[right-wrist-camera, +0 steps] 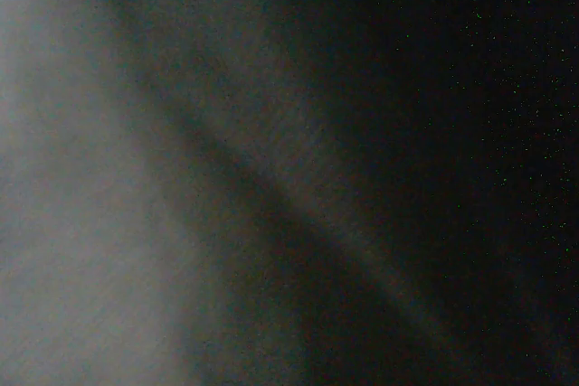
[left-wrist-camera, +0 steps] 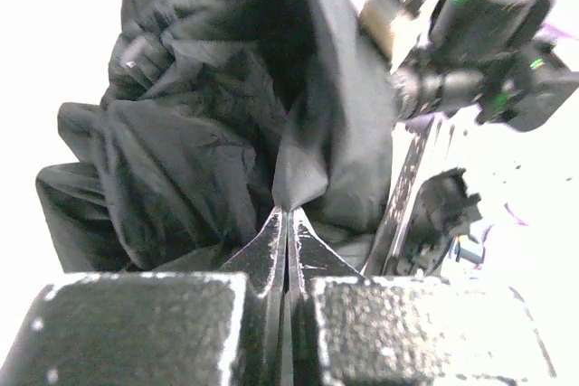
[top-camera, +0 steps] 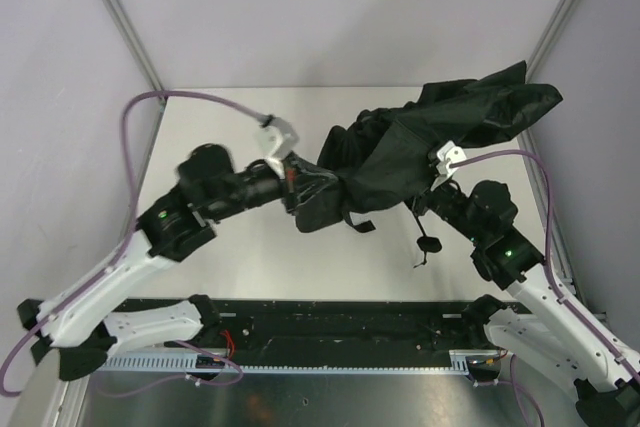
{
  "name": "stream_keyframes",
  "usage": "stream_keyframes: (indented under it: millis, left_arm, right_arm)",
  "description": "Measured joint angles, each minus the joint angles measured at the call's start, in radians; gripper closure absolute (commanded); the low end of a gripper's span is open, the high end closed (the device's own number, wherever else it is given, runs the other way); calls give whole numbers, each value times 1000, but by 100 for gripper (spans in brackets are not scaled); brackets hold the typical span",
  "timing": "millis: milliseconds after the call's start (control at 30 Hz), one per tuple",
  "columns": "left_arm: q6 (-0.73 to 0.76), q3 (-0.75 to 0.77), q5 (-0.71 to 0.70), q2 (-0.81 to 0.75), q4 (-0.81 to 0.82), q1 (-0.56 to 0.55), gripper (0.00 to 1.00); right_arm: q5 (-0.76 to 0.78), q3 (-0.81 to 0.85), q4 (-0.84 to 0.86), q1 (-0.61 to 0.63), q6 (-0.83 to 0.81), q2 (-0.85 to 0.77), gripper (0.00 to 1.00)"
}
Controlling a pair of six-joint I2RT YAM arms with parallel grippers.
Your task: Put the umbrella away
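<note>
Purple cables are being carried along the arms, one per arm, two counted: the left cable and the right cable. Two arms are being shown rising from the near edge of the tabletop, the left arm and the right arm, both being angled inward toward the middle.

One umbrella is being counted. Its black canopy is being spread as a crumpled heap between the two wrists, from the middle of the tabletop toward the far right corner.

At the heap's left end, a narrow fold of the canopy is being pinched by the left gripper. Its jaws are being pressed together on the fabric, with the rest of the canopy bunched just beyond the tips.

At the heap's right side, the right gripper is being covered by the canopy's edge. Only dark, blurred cloth is being shown in the right wrist view, so whether its jaws are apart or together cannot be told. A thin black strap is being left hanging below the canopy, just beside the right wrist.

Farther back, lilac walls are being joined by two grey posts, the left post and the right post.
</note>
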Motion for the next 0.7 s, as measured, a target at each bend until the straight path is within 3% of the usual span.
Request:
stream_keyframes:
  millis: [133, 167, 267, 333, 467, 633, 700]
  left_arm:
    - [-13, -24, -15, -149, 40, 0, 100]
    - [-18, -32, -13, -183, 56, 0, 94]
    - [-29, -56, -8, -259, 93, 0, 45]
    - [-34, -71, -12, -289, 108, 0, 31]
    - [-79, -83, -18, -303, 102, 0, 25]
    - [-159, -53, 57, -204, 102, 0, 35]
    - [-198, -51, 64, -133, 100, 0, 33]
  right_arm:
    - [75, -24, 24, -2, 33, -15, 100]
    - [85, -31, 31, -2, 49, -18, 100]
    - [134, -51, 45, -6, 104, -12, 100]
    - [167, -58, 49, -6, 138, -1, 100]
    - [252, -62, 48, 1, 207, 9, 100]
    - [321, -62, 48, 17, 257, 11, 100]
    - [352, -62, 48, 31, 272, 15, 100]
